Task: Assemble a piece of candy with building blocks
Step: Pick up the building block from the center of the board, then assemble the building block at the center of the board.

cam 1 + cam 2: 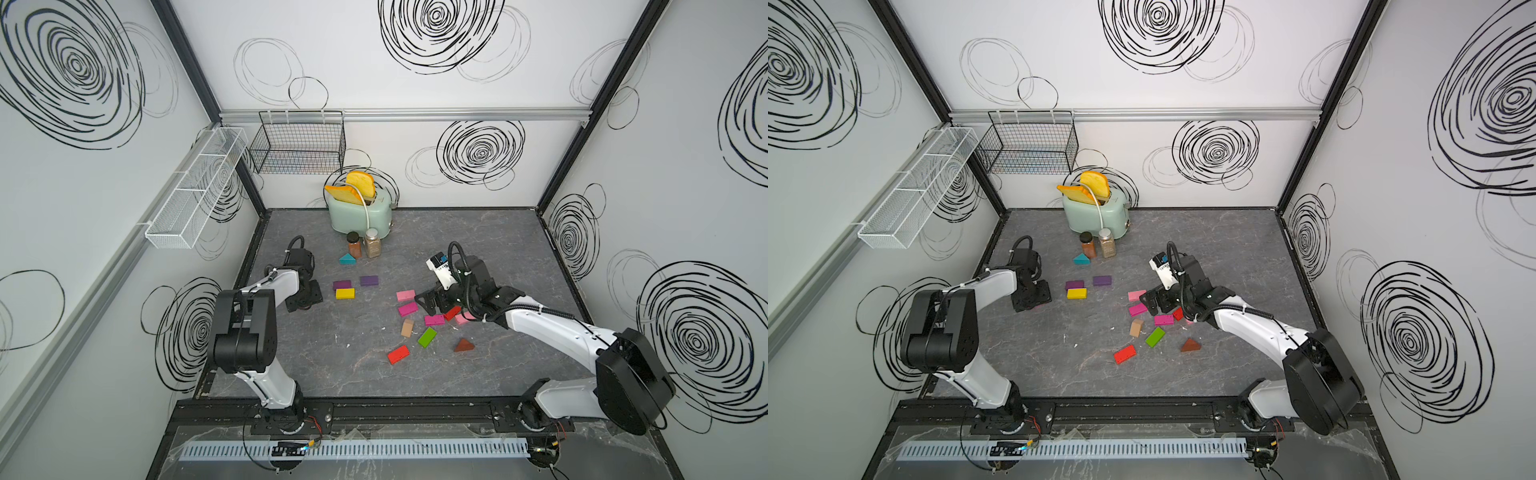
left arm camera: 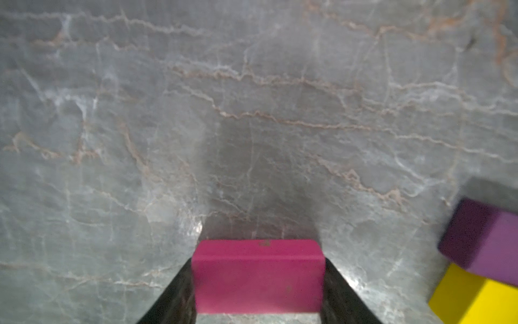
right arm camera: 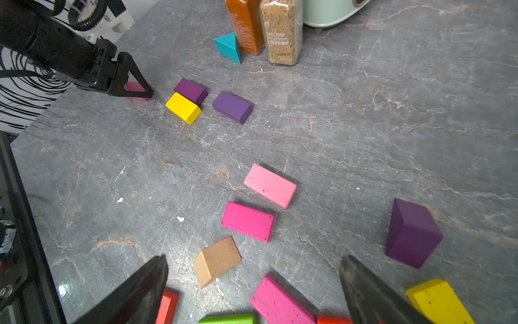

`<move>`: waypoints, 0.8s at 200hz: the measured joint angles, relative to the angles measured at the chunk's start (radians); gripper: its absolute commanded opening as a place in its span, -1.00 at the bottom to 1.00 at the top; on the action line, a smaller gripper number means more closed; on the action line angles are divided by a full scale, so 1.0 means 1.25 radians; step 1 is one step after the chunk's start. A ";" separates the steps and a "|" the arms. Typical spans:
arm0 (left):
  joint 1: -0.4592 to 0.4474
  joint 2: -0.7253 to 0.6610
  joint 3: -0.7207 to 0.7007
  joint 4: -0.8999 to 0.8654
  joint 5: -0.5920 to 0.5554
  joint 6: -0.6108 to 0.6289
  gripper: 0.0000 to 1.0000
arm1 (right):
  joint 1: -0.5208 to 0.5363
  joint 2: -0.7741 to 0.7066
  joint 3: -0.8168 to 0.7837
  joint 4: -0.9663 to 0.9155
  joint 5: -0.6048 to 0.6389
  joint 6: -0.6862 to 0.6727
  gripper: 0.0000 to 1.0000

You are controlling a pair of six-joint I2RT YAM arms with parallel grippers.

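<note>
Left gripper (image 2: 259, 261) clamps a magenta rectangular wooden brick (image 2: 258, 280) lying on the grey marbled tabletop (image 2: 252, 112), near a yellow wooden brick (image 2: 476, 300) and a dark purple wooden brick (image 2: 487, 241). Right gripper (image 3: 253, 258) gapes wide, holding nothing, above the scattered painted wooden blocks (image 1: 407, 308) mid-table.

Magenta brick (image 2: 258, 276) blurred; yellow brick (image 2: 476, 297) cut off

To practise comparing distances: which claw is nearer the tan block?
Right. The right claw stands open close by the tan block; the left claw is across the table, closed on a magenta brick.
</note>
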 measured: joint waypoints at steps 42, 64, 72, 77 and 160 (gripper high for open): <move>-0.013 -0.010 -0.001 -0.008 0.003 0.001 -0.26 | 0.000 -0.001 0.000 -0.001 0.015 -0.004 0.98; -0.051 -0.051 -0.008 -0.027 0.001 -0.001 -0.28 | 0.000 -0.008 0.000 -0.003 0.020 -0.004 0.98; -0.072 -0.073 -0.013 -0.032 0.001 -0.004 -0.28 | 0.000 -0.010 0.000 -0.003 0.022 -0.004 0.98; -0.086 -0.085 -0.016 -0.035 0.001 -0.006 -0.28 | 0.000 -0.010 0.000 -0.003 0.022 -0.004 0.98; -0.294 -0.125 -0.032 -0.063 0.034 -0.064 -0.23 | 0.000 -0.009 0.015 -0.008 0.031 -0.004 0.98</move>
